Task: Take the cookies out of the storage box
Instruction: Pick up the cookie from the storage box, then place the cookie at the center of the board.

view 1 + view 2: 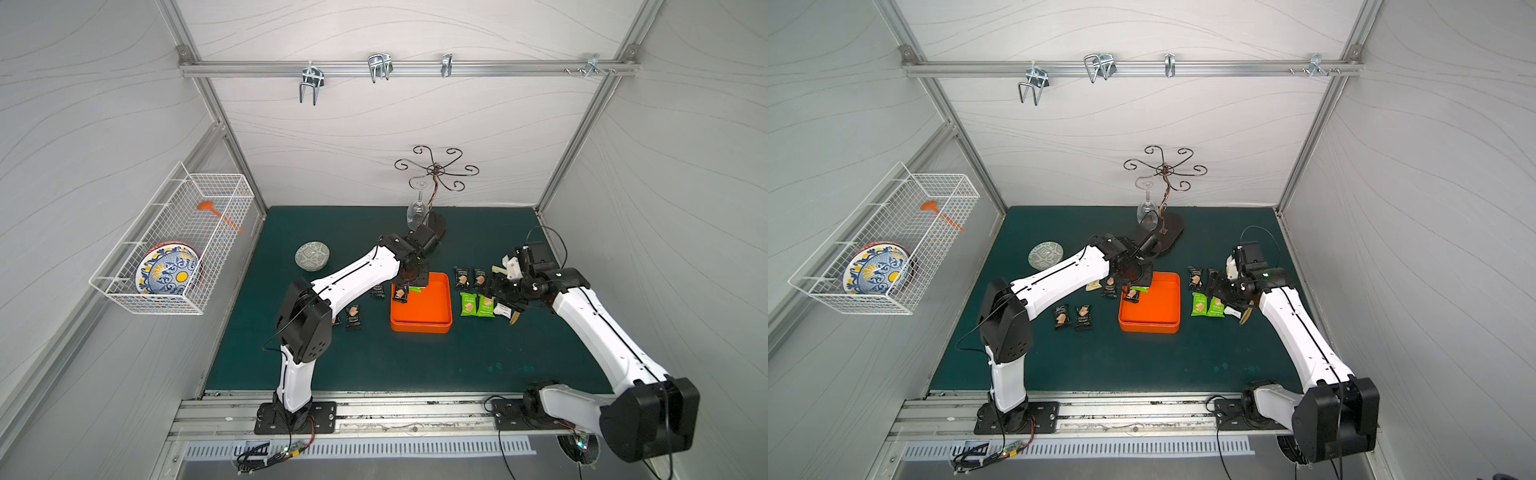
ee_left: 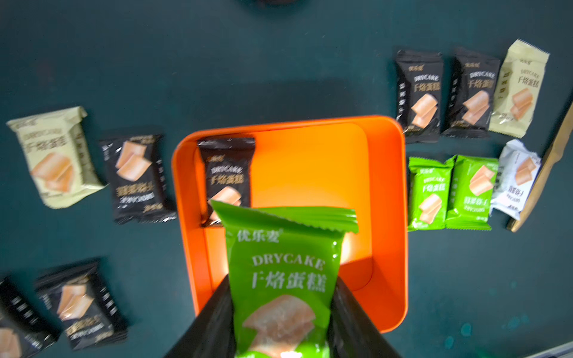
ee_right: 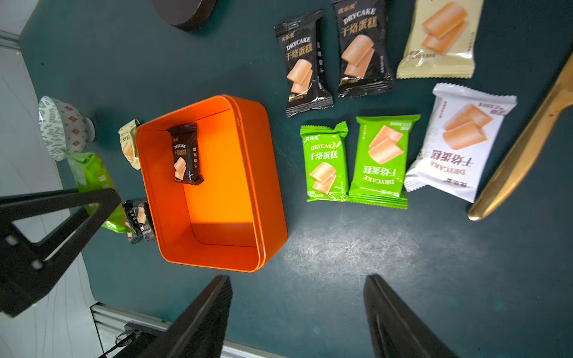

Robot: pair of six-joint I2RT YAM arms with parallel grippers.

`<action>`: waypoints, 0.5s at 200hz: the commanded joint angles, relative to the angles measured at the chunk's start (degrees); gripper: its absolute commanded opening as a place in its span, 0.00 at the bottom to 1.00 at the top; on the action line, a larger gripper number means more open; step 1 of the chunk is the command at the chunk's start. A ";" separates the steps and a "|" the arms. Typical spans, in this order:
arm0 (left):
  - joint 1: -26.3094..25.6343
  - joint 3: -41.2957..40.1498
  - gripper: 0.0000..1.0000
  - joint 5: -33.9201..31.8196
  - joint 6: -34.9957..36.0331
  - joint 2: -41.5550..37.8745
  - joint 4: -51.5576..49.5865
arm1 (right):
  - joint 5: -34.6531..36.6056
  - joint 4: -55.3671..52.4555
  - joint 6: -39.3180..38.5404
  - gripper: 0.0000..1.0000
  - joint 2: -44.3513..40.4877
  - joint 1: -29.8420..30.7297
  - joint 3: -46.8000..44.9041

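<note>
Green packet (image 2: 283, 279), its lower end cut off by the frame edge, is pinched between the narrowly set fingers of the left gripper (image 2: 280, 293) over the storage box (image 2: 389, 192), where one black packet (image 2: 228, 176) lies. Right gripper (image 3: 296, 282) hangs half open and empty over the dark green mat (image 3: 341, 248). Other cookies (image 3: 324, 161) lie beside the box, within white panel walls (image 1: 374, 124).

Most of the storage box (image 3: 223, 186) floor is open to you; one black packet (image 3: 185, 154) lies in its far left corner, under your left tool (image 2: 282, 279) and its green packet (image 2: 283, 254). Packets (image 1: 485, 306) and a wooden knife (image 3: 521, 148) crowd the box's right side, more packets (image 1: 353, 316) its left. The near surface (image 1: 415, 365) is open.
</note>
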 commanded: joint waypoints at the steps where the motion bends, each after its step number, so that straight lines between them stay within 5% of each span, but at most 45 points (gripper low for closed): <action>1: 2.97 -4.28 0.47 -1.42 1.17 -3.63 1.03 | 1.02 2.02 2.08 0.73 2.00 2.61 0.31; 100: 20.54 -22.32 0.47 0.54 8.36 -14.50 6.57 | 2.03 3.81 2.31 0.72 12.89 8.47 6.22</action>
